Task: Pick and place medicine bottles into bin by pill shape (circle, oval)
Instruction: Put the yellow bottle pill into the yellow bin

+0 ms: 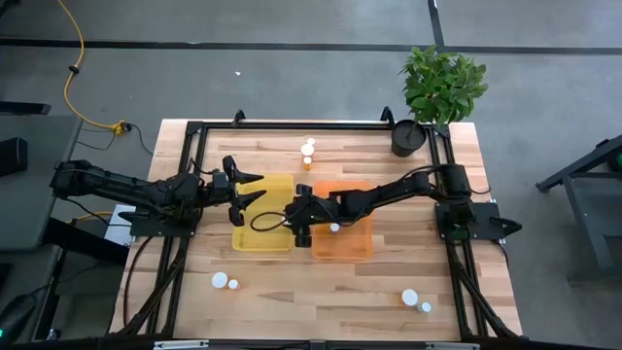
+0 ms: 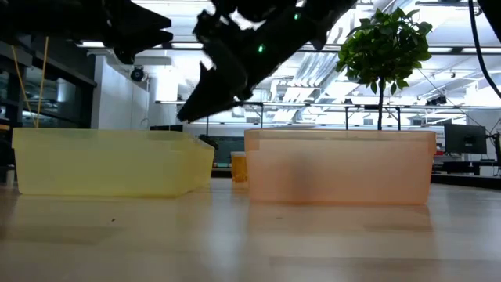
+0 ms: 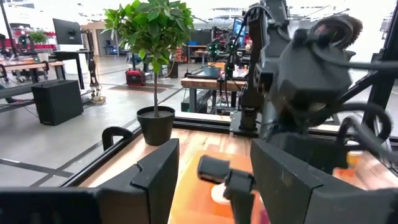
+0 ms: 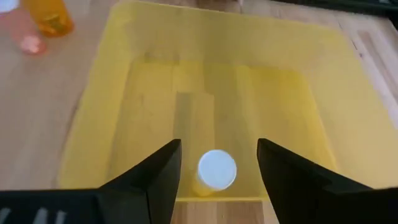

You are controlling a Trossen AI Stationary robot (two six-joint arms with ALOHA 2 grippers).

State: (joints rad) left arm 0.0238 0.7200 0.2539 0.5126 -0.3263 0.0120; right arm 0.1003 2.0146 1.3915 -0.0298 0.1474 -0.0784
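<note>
You have the worktop (image 1: 389,282) of pale wood planks, and the yellow bin (image 1: 262,226) sits near its middle; take that bin as your mark. Touching or just beside its right side stands the orange bin (image 1: 342,233), seen side by side with it in the low view as well. A potted plant (image 1: 437,87) stands at the far right corner of the worktop, well apart from the yellow bin.

Your left arm (image 1: 126,190) reaches in from the left, and its left pincer (image 1: 243,190) hangs over the yellow bin's left part with the fingers part open. Your right arm (image 1: 408,187) crosses above the orange bin, and the right pincer (image 1: 294,216) hangs over the yellow bin's right edge, fingers part open and holding nothing.

In the right wrist view one bottle (image 4: 215,171) stands upright inside the yellow bin, white cap up, showing between the open fingers (image 4: 155,177) but not touched by them. One white-capped bottle (image 1: 334,227) lies in the orange bin. Beyond the yellow bin's far side stands a small cluster of bottles (image 1: 307,153). Nearer you than the bin, two bottles (image 1: 224,283) stand off its front left, and two more (image 1: 416,300) well off to the front right.
</note>
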